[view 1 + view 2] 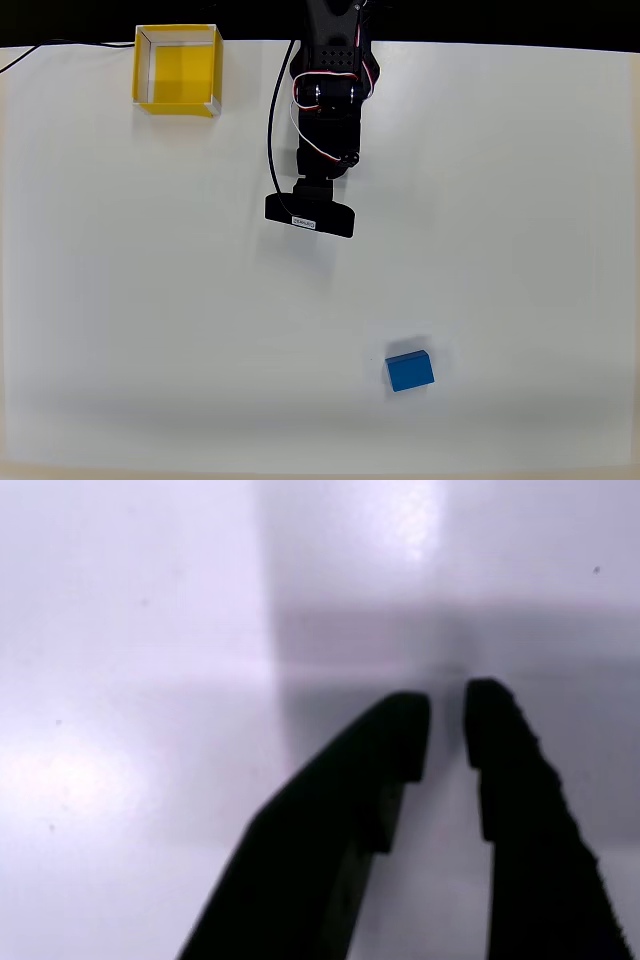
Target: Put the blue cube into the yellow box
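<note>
A: Closest thing in the wrist view?
B: The end effector (447, 725), two dark fingers (505, 770) with a narrow gap, holding nothing, over the bare white counter (130, 680).
A: Overhead view?
B: Blue cube (409, 371) sits on the counter low and right of centre. Yellow box (177, 70) at top left, well apart. Black arm (325, 110) between, top centre.

The cube (409, 371) is plain bright blue. The box (177, 70) is bright yellow with whitish rim edges. The table (120, 300) is plain white. The arm (328, 90) is black, with red and white wires (312, 140); its gripper (447, 715) is black too.
</note>
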`<state>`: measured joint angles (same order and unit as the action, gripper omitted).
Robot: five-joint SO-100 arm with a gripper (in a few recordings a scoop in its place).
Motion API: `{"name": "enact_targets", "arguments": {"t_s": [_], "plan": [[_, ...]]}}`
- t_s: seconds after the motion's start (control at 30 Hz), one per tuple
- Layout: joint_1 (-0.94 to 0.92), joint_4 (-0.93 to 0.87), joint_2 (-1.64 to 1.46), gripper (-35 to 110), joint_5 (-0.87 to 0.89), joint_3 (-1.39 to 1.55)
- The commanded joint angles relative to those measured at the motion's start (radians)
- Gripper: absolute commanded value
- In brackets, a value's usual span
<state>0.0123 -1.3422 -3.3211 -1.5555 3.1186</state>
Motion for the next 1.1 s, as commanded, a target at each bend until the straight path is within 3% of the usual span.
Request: {"name": "enact_targets", "arguments": {"t_s": [0.0, 0.6, 0.8, 1.07], "plan": [[0.009, -0.008, -0.025, 0, 0.025, 0.026], [0.012, -0.008, -0.021, 0, -0.018, 0.026], [-0.003, 0.153, 0.067, 0, -0.077, -0.020], [0.023, 0.460, 0.497, 0, -0.071, -0.287]]}}
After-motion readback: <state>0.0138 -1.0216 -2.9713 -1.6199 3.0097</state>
